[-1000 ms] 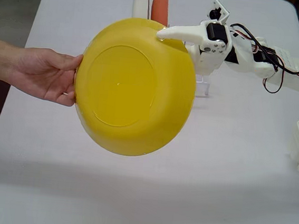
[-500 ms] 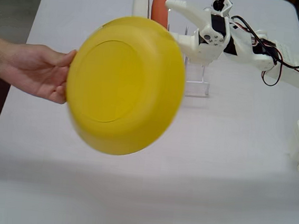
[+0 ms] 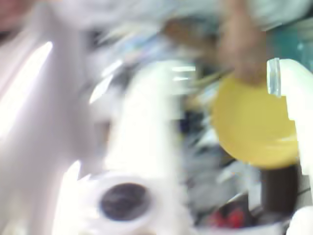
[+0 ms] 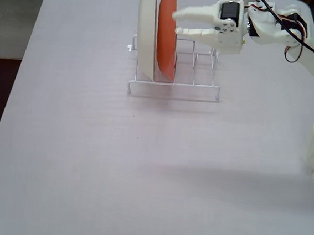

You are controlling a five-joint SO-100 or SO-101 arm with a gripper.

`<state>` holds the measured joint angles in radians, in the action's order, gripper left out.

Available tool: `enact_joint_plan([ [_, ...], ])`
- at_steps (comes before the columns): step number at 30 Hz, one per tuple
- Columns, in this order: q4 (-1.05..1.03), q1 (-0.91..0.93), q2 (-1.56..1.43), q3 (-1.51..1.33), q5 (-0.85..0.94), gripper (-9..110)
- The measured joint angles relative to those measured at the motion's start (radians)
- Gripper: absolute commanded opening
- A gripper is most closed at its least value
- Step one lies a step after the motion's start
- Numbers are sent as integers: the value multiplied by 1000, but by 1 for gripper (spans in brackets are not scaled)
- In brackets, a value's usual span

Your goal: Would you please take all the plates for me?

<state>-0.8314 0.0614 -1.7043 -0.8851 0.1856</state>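
The white gripper [image 4: 178, 21] hangs above the wire rack [image 4: 174, 85], its two fingers a narrow gap apart and empty, the tips just right of the orange plate [image 4: 168, 32] in the fixed view; whether they touch its face cannot be told. The orange plate stands on edge in the rack, with the cream-white plate [image 4: 147, 33] upright in the slot just left of it. The rack's slots to the right of the orange plate are open wire, under the arm [image 4: 299, 31] that reaches in from the right edge. The rack sits toward the far end of a pale table [image 4: 140, 171], whose wide near half lies bare in front of it; darker floor shows beyond the table's left edge. The wrist view is badly smeared: a yellow plate [image 3: 254, 122] shows at right, apparently held by a hand [image 3: 244, 44], beside a white finger [image 3: 293, 88].
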Motion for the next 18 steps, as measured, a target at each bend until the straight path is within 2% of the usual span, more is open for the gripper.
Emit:
enact_joint_plan([
  [4, -141, 86, 0, 0, 20, 0],
  [11, -256, 210, 3, 0, 198, 27],
  [18, -301, 304, 86, 21, 379, 31],
])
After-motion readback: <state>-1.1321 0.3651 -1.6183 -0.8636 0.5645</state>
